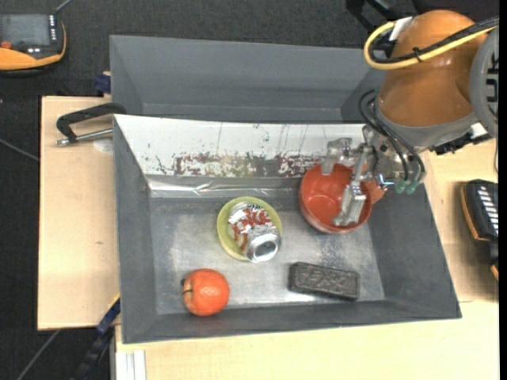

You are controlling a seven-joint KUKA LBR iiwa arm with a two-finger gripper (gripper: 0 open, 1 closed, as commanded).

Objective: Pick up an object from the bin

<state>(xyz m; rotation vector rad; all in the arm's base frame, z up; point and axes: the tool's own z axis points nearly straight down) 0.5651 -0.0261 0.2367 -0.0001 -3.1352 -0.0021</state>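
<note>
- Camera view: the gripper (351, 198) is seen at the back right of the bin (133, 236). It is reached in from the right, beneath the arm's orange wrist cover (424, 77).
- Whether the gripper is spread or pressed together cannot be told, because its metal end is overlapped with the thing beneath it.
- A red bowl (321, 196) is found directly at the gripper, in the back right part of the bin and close to the back wall.
- The gripper's metal end is laid across the bowl's right rim and over part of its inside. A hold on the bowl cannot be confirmed.
- The bowl is seen tilted, with its opening turned upward and toward the camera.
- To the left of the bowl and a little nearer the front, about the middle of the floor, a small yellow-green dish (225, 222) is set apart from the bowl.
- A crushed can (257, 232), printed in red and white with a silver end, is laid inside that dish.
- In front of the bowl, a dark rectangular block (322, 280) is laid flat on the floor near the front wall, apart from both bowl and dish.
- Farthest from the gripper, a round orange-red fruit (207, 291) is placed at the front left, near the front wall and apart from the dish.
</note>
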